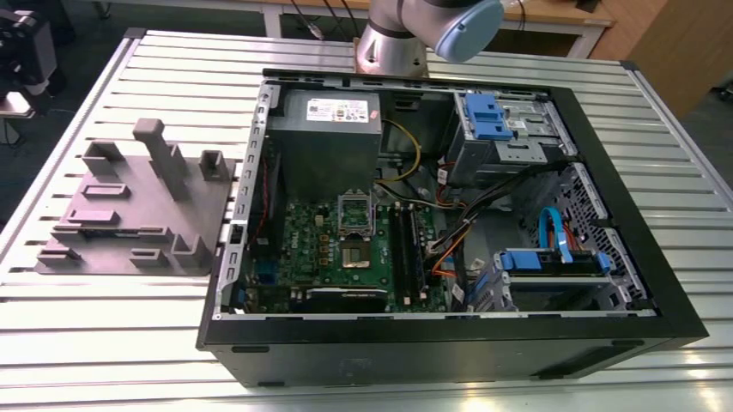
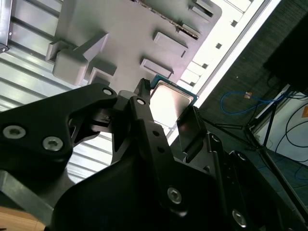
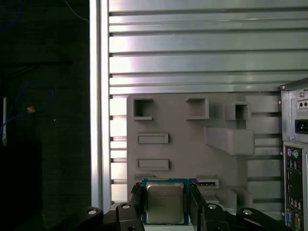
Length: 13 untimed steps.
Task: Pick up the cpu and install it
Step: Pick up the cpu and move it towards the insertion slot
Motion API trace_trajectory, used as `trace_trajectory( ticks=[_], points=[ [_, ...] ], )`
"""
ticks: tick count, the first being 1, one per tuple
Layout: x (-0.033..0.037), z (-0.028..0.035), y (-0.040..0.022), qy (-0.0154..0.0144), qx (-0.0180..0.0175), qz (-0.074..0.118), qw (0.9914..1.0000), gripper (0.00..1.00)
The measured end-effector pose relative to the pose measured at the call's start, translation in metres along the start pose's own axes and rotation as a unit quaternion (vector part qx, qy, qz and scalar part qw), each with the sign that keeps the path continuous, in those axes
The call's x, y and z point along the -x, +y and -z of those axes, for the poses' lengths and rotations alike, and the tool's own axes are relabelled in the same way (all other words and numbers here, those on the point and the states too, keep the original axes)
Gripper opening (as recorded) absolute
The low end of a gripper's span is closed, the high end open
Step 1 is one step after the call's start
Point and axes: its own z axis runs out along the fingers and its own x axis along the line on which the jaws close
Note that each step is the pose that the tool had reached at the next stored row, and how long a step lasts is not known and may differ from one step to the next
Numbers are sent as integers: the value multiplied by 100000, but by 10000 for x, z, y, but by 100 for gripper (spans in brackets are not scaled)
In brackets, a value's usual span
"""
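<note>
Pincer: clenched on the chip, with one finger against each of two opposite edges.
Chip: carried in the pincer, well above the grey plate and clear of its upright blocks.
Plate: lies flat on the slatted desk, just beside the open computer case.
Weight: you should expect it to be very light, so it will add next to no load.
Stiffness: it looks flat and rigid and should not flex, but I judge the underside delicate.
Surface: the metal top looks smooth, so treat it as slippery.
Hold: keep to the thin rim on opposite sides, squeeze gently, and carry it level.
First wrist view: gives you the chip's top face square-on between the fingers, with the plate spread out below.
Second wrist view: looks along the fingers at a slant and gives you one corner of the chip and its darker rim.
Exterior view: gives you the inside of the case beside the plate, with the green board and the socket.
</note>
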Motion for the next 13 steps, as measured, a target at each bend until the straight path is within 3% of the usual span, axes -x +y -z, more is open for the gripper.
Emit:
trace_trajectory(
  ticks=[13],
  points=[
    [56,0,2,-5,3,4,100000,47]
  ],
)
